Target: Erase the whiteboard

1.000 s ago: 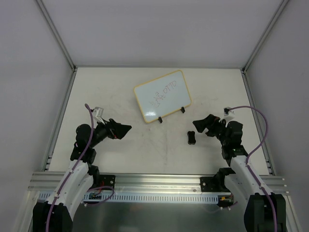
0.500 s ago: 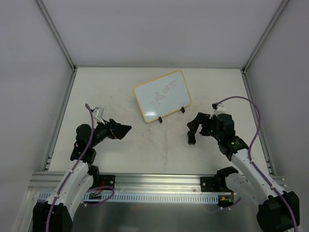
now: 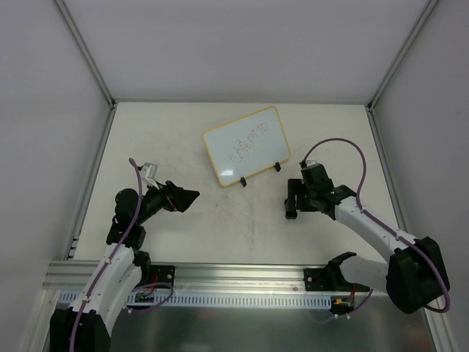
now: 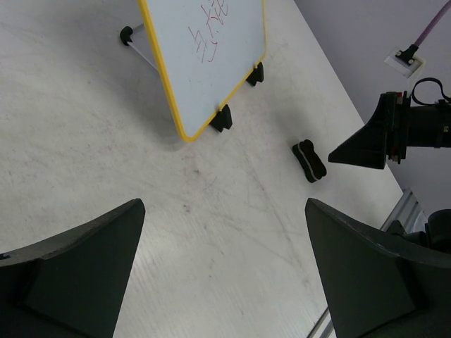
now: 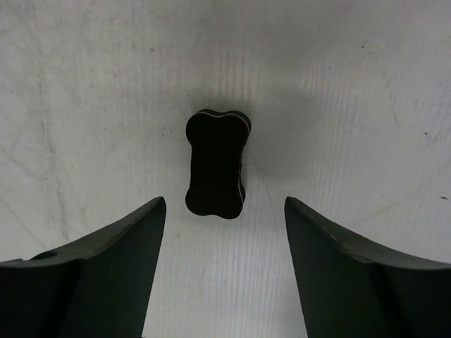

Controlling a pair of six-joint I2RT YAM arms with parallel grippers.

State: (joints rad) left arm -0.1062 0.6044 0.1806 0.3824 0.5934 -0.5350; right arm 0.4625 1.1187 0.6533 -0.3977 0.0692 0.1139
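1. The left arm is bent low near its base, and the left gripper is pointed rightward with its jaws spread wide.
2. The right arm is stretched leftward, and the right gripper is tipped downward, jaws parted.

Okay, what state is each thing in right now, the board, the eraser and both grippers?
Yellow-rimmed white whiteboard: propped on black clip feet, handwriting unerased.
Small black bone-shaped eraser block: lying flat, ungripped.
Left gripper: open, empty.
Right gripper: open above the eraser, not touching it.
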